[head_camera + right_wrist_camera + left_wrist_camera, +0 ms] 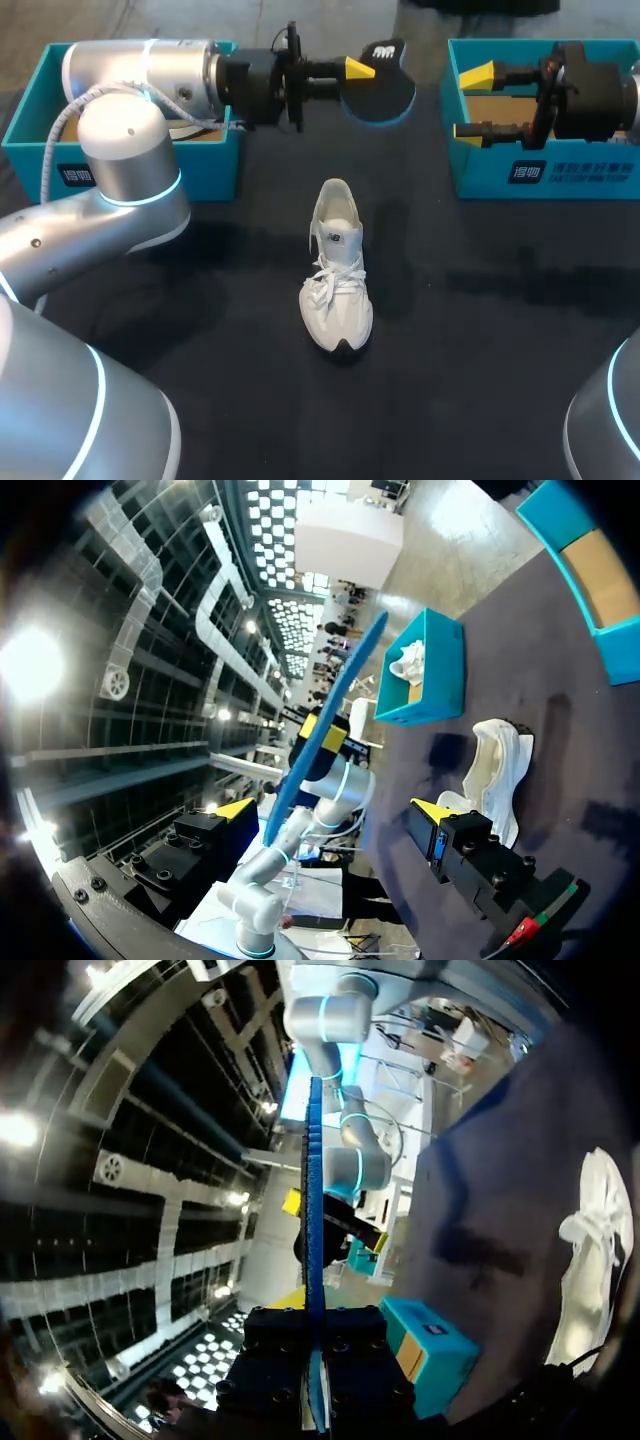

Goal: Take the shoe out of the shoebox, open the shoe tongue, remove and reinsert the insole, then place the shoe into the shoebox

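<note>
INSOLE OUT, SHOE WAITING: the white shoe (337, 268) stands upright mid-way on the dark table (210, 330), toe toward the robot, laces slack and mouth open. Beyond its heel & a little to the right, the L gripper (362, 72) is clamped on the dark, blue-edged insole (385, 95), holding it in the air well clear of the shoe. The L wrist view shows the insole edge-on, a thin blue strip pinched between the fingers, w/ the shoe off to one side. Held near the middle like that, it looks ready to be steered back into the shoe's opening. Farther right of the shoe, the R gripper (475, 102) hangs at the shoe-side end of a teal shoebox (560, 178), fingers spread, nothing between them. It is prob. placed there to take or guide the insole, or to steady the shoe. A 2nd teal box (150, 165) sits beyond the shoe to its left, partly hidden by the L arm (130, 150); the R wrist view shows something white inside it. Judging by the layout, insole removal is done, w/ reinsertion & boxing not yet done; which box the shoe belongs in can't be told
</note>
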